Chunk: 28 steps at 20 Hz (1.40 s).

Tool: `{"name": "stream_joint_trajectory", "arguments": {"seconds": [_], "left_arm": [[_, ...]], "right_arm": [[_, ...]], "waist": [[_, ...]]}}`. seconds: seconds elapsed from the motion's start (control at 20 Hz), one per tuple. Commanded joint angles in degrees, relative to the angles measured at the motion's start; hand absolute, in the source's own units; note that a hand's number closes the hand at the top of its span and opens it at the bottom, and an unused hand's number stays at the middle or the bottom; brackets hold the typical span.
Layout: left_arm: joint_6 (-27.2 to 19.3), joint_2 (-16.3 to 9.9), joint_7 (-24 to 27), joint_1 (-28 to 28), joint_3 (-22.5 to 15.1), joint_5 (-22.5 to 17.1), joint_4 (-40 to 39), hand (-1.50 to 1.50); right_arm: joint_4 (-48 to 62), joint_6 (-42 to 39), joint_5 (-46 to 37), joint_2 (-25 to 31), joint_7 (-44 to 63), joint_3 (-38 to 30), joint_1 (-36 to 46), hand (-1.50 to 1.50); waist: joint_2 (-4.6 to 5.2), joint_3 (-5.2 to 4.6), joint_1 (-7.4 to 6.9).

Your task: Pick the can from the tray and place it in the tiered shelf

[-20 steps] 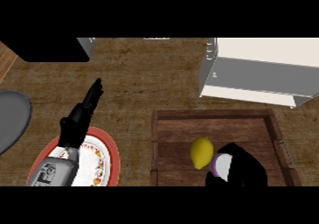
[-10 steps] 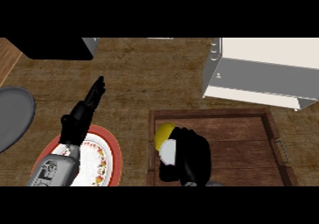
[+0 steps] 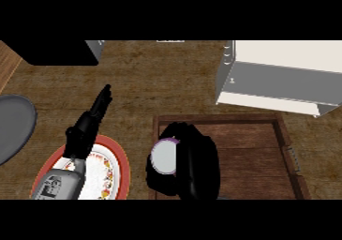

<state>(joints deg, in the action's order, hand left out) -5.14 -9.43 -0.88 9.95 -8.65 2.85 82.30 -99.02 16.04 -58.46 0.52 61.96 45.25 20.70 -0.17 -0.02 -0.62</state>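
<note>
Can (image 3: 163, 157): pale round end, purple rim, seemingly lifted over tray (image 3: 270, 161).
Right hand (image 3: 194, 164): curled around can.
Left hand (image 3: 90, 124): fingers straight.

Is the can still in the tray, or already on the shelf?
Still over the tray. The right hand curls round the can at the tray's left edge; the tiered shelf stands apart.
</note>
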Motion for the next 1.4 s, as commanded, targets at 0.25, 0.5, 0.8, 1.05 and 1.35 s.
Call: {"name": "stream_joint_trajectory", "arguments": {"seconds": [0.25, 0.5, 0.8, 1.05, 1.35], "left_arm": [[0.6, 0.2, -1.8, 2.1, 1.6, -0.8, -1.5, 0.00], [2.6, -1.8, 1.6, -0.4, 3.0, -1.4, -1.5, 0.00], [2.2, -1.4, -0.2, 1.8, 3.3, -1.0, -2.4, 0.00], [1.2, 0.3, -0.9, 0.8, 1.9, 0.1, -1.1, 0.00], [1.2, 0.1, 0.3, 0.1, 2.6, 0.6, -1.3, 0.00]], "right_arm": [[-10.6, -5.5, -11.1, -0.5, 18.7, -3.7, 9.3, 1.50], [-12.7, -11.6, -16.7, -0.5, 20.6, -7.7, 14.8, 1.50], [-15.0, -21.6, -19.0, -0.5, 15.7, -18.5, 19.6, 1.50], [-13.0, -23.9, -19.4, -0.5, 13.8, -24.6, 24.9, 1.50], [-11.6, -28.4, -19.6, 0.2, 7.4, -35.2, 29.9, 1.50]], "waist": [[-0.22, -0.10, 0.92], [-0.17, -0.13, 0.56], [-0.12, -0.09, 1.11], [-0.03, -0.05, 0.54], [-0.01, -0.02, 0.62]]}}
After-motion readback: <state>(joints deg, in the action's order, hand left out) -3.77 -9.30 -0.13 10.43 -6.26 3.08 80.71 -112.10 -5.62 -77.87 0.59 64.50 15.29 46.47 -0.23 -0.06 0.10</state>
